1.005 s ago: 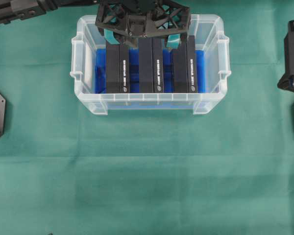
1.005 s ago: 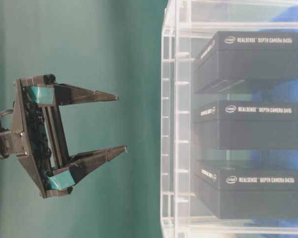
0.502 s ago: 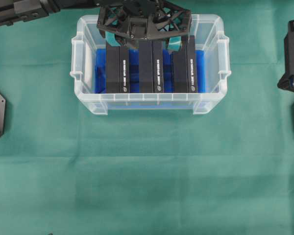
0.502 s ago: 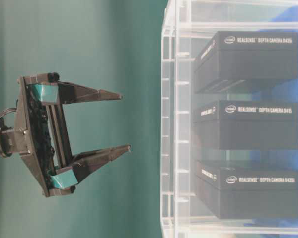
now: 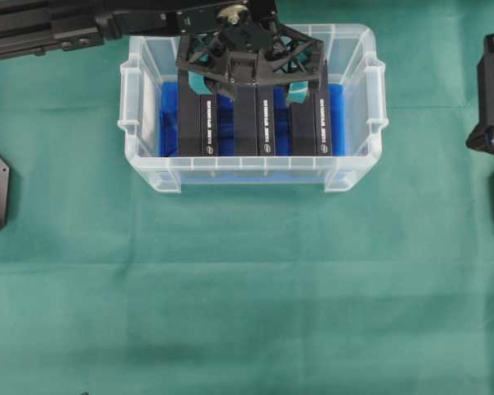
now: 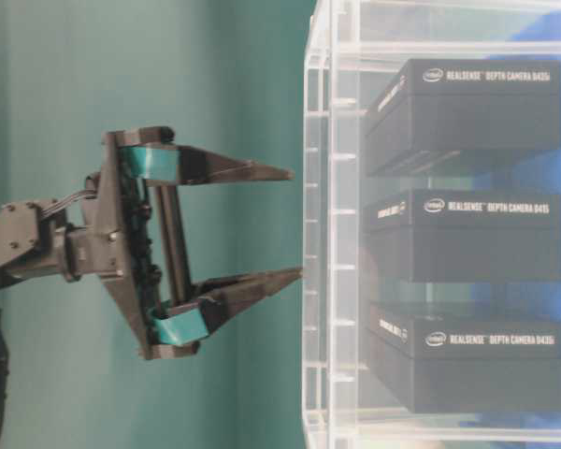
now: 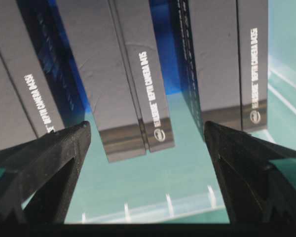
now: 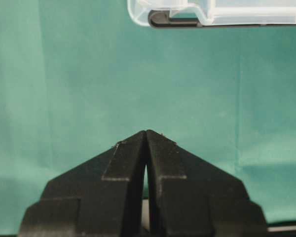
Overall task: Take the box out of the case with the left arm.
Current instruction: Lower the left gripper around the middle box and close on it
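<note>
i'm hanging my left gripper (image 5: 245,85), fingers wide apart, over the case (image 5: 358,177), middle box (image 5: 255,123) at 6 o'clock. nothing's gripped; descent, clamp, lift remain.

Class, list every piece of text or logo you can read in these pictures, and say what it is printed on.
"REALSENSE DEPTH CAMERA D435i" with an oval logo: top box.
Same line, but ending "D415": middle box.
"REALSENSE DEPTH CAMERA D435i": bottom box.
Side print on each box: too small to read.
Nothing on the case.
</note>
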Controlling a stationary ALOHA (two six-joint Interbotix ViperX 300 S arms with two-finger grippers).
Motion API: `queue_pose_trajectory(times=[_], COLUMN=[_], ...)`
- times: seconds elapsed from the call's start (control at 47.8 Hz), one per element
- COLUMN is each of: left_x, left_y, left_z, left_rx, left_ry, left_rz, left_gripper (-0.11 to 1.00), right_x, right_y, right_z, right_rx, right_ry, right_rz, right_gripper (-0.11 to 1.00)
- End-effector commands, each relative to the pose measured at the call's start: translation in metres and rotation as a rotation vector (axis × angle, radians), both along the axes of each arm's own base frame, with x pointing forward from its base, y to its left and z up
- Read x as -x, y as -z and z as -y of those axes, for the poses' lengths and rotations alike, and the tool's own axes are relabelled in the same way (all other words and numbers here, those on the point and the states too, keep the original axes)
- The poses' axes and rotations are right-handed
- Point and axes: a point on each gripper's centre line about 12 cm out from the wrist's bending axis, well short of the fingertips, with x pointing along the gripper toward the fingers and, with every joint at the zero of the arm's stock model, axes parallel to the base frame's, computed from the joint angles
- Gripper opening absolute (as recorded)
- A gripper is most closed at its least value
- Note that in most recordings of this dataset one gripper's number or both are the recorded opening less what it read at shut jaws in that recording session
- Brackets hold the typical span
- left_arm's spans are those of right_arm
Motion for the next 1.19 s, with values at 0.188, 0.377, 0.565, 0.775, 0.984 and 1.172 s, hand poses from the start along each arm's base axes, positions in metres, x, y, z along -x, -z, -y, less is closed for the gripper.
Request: queue_pose_trajectory(times=[0.188, 0.377, 0.565, 0.775, 0.984, 1.172], left_x=[0.0, 0.002, 0.005, 0.004, 0.003, 0.0], left_y=[0.009, 0.021, 0.031, 0.041, 0.053, 0.065], left_z=[0.0, 0.0, 0.0, 0.0, -0.001, -0.001], left_rx=[-0.01, -0.011, -0.01, -0.012, -0.014, -0.014], left_ry=[-0.02, -0.034, -0.034, -0.038, -0.038, -0.037], left_rz=[0.023, 0.022, 0.008, 0.018, 0.029, 0.024], left_gripper=[0.98, 0.98, 0.98, 0.98, 0.98, 0.98], right_x=[-0.001, -0.001, -0.002, -0.001, -0.002, -0.002], right_y=[-0.005, -0.004, -0.004, -0.003, -0.004, -0.004], right_z=[0.0, 0.0, 0.0, 0.0, 0.0, 0.001], right_rx=[0.001, 0.001, 0.001, 0.001, 0.003, 0.007], right_ry=[0.002, 0.002, 0.001, 0.001, 0.002, 0.002], right_rz=[0.014, 0.012, 0.014, 0.012, 0.015, 0.014], right_gripper=[0.03, 0.03, 0.03, 0.03, 0.03, 0.03])
